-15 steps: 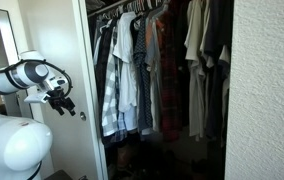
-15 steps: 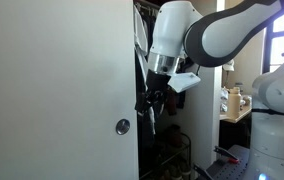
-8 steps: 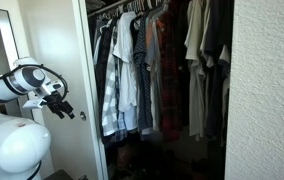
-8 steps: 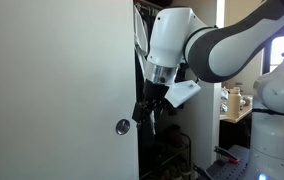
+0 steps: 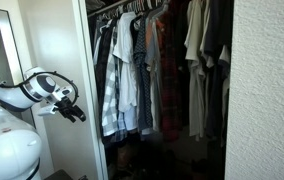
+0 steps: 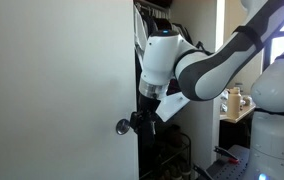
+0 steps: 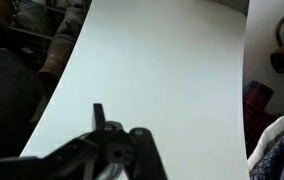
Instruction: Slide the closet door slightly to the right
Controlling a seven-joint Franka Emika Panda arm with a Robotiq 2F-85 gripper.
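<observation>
The closet door (image 6: 52, 80) is a tall smooth white panel with a small round metallic pull (image 6: 122, 127) near its right edge. In an exterior view my gripper (image 6: 137, 121) is at that edge, right beside the pull; whether it touches is unclear. It also shows in front of the door (image 5: 57, 50) in an exterior view, gripper (image 5: 75, 114) pointing towards the closet opening. In the wrist view the door (image 7: 162, 70) fills the middle of the frame and my gripper (image 7: 99, 112) shows black at the bottom, fingers apart, holding nothing.
Hanging shirts and jackets (image 5: 142, 70) fill the open closet right of the door. A rough off-white wall (image 5: 267, 90) bounds the opening on the right. The white robot body (image 5: 12, 150) stands low at the left, and also shows (image 6: 277, 130) at the right.
My arm has lowered and swung towards the door's edge, bringing the gripper down next to the round pull. The door has not visibly moved.
</observation>
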